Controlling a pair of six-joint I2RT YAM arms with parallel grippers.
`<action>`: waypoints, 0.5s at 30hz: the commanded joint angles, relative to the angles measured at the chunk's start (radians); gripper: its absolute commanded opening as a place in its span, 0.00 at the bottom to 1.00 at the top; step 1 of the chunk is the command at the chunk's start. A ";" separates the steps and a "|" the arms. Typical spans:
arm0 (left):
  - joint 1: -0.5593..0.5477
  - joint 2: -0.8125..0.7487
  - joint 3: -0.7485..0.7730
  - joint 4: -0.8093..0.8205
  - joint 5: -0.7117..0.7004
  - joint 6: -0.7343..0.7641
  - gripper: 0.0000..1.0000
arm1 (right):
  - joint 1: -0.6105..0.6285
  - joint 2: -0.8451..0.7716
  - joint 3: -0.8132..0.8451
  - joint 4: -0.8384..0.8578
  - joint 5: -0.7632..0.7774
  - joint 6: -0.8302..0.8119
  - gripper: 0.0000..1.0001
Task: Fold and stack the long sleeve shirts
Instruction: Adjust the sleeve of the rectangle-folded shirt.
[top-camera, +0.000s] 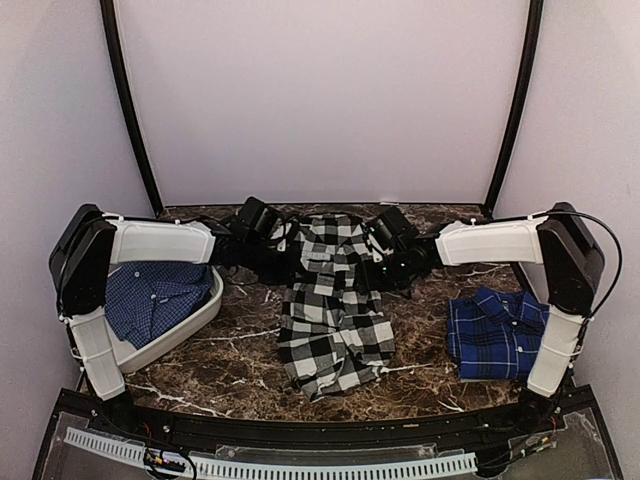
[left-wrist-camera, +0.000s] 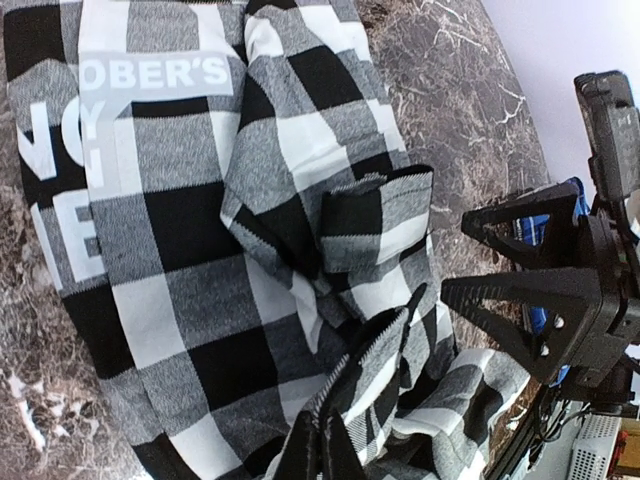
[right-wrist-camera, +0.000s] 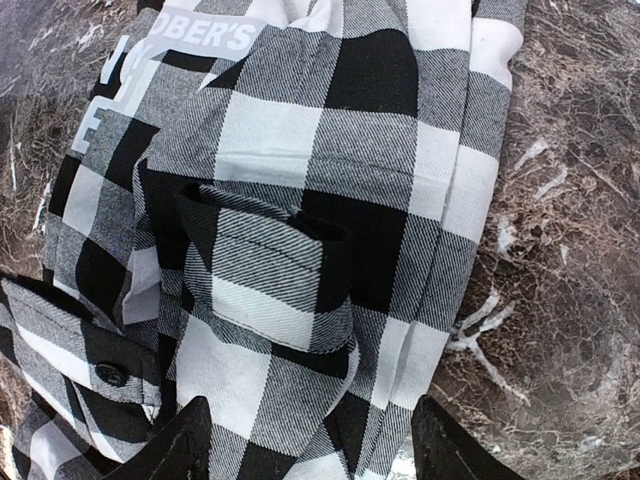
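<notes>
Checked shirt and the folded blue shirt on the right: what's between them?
Nothing but bare table lies between the checked shirt and the blue shirt. The top view shows that gap.

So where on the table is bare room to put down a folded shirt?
Two bare marble patches: between the white bin and the checked shirt, and between that shirt and the blue plaid shirt. A narrow strip runs along the near edge. The far middle is crowded: left end effector and right end effector both meet at the checked shirt.
</notes>
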 joint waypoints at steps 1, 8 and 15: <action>0.000 0.029 0.056 0.062 -0.039 0.020 0.00 | 0.003 -0.042 -0.021 0.029 0.020 0.010 0.65; 0.009 0.122 0.095 0.043 -0.067 0.004 0.00 | 0.003 -0.054 -0.036 0.030 0.022 0.015 0.65; 0.023 0.170 0.088 -0.016 -0.143 -0.045 0.00 | 0.003 -0.087 -0.048 0.026 0.016 0.006 0.67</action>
